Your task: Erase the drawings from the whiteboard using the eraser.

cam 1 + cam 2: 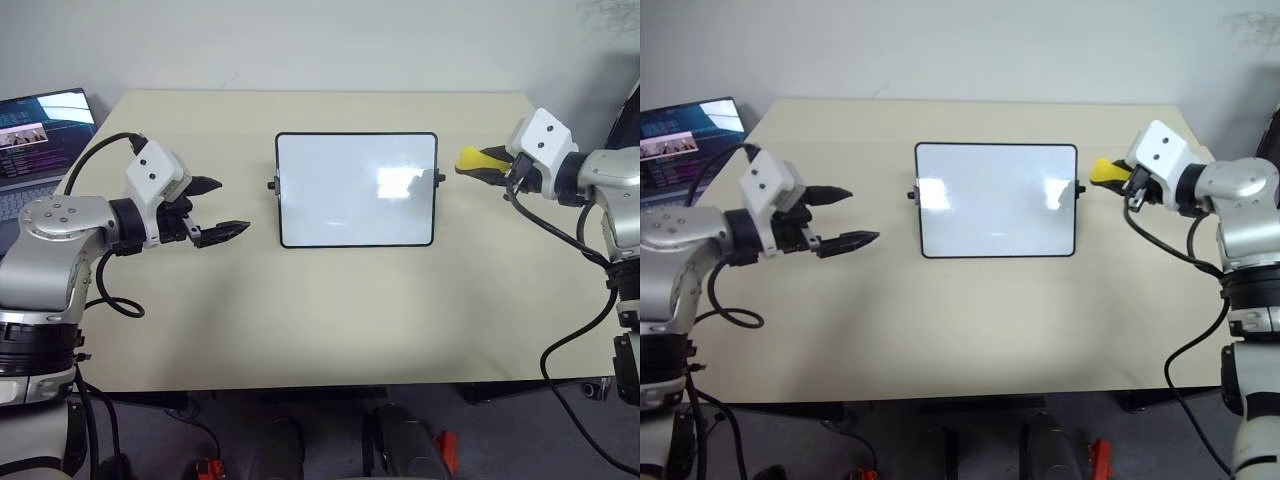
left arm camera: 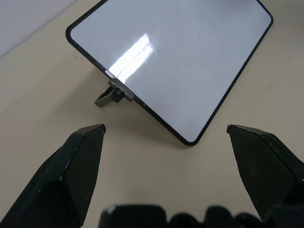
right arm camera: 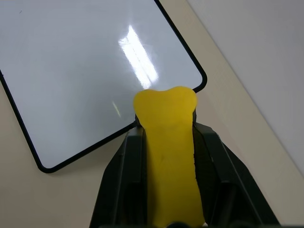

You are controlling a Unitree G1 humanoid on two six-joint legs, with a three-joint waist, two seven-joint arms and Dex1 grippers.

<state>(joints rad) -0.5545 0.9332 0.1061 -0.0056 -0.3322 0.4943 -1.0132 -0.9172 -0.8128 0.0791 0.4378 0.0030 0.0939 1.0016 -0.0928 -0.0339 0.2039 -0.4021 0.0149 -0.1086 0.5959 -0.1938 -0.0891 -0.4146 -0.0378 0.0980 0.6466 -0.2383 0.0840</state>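
Now clamped in the right hand [image 1: 487, 164]: eraser [image 1: 478, 159], yellow end poking toward the board [image 1: 356, 189], held off its 3 o'clock edge, apparently so a wipe can start from that side. Parked at 9 o'clock of the board: left hand [image 1: 213, 211], spread wide and grasping nothing, likely kept out of the way. Standing on the bench [image 1: 320, 320], board centred, glare patches on its face. No drawings readable on it; thin marks could be lost in glare. Eraser's black part showing below the yellow.
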